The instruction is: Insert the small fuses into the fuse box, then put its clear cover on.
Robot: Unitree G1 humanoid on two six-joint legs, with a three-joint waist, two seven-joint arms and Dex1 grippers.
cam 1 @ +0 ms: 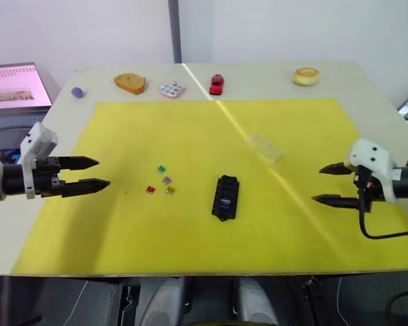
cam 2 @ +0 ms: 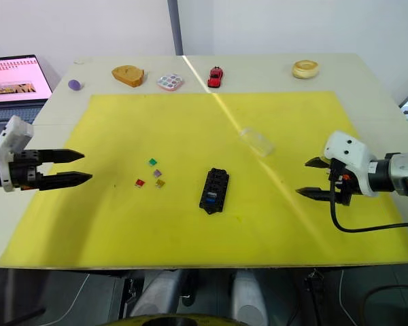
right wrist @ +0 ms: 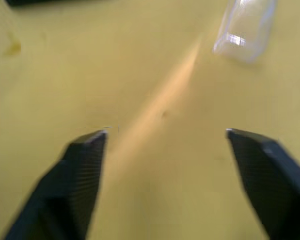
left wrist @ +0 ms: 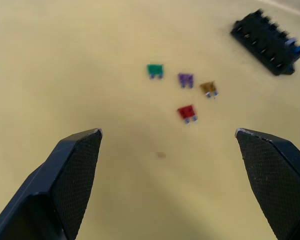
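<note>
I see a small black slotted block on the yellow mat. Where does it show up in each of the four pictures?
Left eye view: the small black rectangular plastic fuse box lies just below the picture's centre, on the yellow mat.
Right eye view: it lies near the centre.
Left wrist view: upper right corner.
Right wrist view: I cannot make it out with certainty.
Shared landmark: the four loose small fuses, to its left in both eye views.

Laptop (cam 1: 17,88) cut off at left edge

Four loose small fuses (left wrist: 182,92) lie ahead of the left gripper's (left wrist: 167,135) spread jaws, the black fuse box (left wrist: 268,42) beyond them; the clear cover (right wrist: 245,27) lies ahead of the right gripper's (right wrist: 165,134) spread jaws.
</note>
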